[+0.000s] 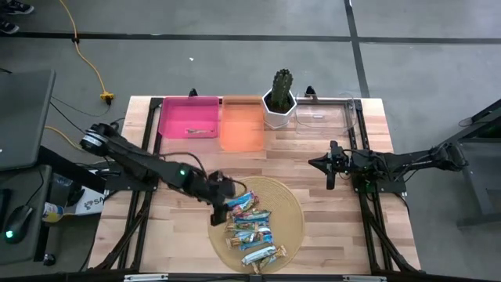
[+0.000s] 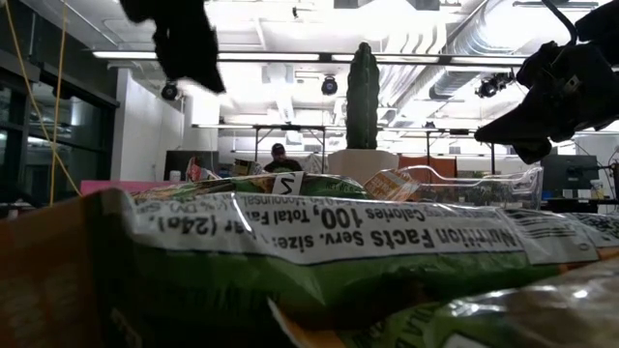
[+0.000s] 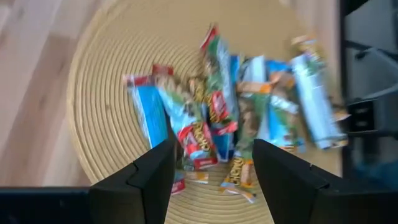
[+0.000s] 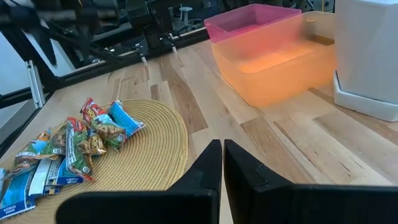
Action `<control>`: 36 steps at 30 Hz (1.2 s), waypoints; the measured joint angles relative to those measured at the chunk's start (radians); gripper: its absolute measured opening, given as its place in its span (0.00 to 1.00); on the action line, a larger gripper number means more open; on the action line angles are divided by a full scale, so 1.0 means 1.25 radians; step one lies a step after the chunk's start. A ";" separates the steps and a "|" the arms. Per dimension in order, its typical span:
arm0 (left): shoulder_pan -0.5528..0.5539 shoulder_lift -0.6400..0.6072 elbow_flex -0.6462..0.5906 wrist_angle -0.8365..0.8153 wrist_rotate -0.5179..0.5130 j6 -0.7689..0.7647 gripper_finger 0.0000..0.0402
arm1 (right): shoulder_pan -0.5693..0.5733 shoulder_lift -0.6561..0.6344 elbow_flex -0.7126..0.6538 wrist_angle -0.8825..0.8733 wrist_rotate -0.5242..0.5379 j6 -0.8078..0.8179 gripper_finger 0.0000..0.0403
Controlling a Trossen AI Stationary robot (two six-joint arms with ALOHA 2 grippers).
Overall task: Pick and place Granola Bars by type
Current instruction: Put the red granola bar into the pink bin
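The granola bars [image 1: 252, 227] lie in a loose, overlapping pile on a round woven mat [image 1: 291, 205]; wrappers are blue-and-white, blue-red-white and green. In the low view they [image 2: 329, 242] fill the foreground. My left gripper [image 3: 214, 167] hovers open above the left end of the pile [image 3: 205, 124], fingers pointing down, one on either side of a red-and-blue bar, touching nothing. From overhead it [image 1: 221, 196] sits at the mat's left edge. My right gripper [image 4: 222, 155] is shut and waits over bare wood right of the mat [image 1: 332, 168].
Along the far edge stand a pink bin [image 1: 189, 116] with one brown bar [image 1: 201, 131] inside, an orange bin [image 1: 242, 121], a green cactus in a white pot [image 1: 280, 98] and a clear bin [image 1: 327, 111]. Bare wood lies between the mat and the bins.
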 joint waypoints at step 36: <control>0.199 0.163 0.002 0.015 0.205 0.174 0.52 | 0.000 0.003 0.000 -0.002 0.000 0.002 0.00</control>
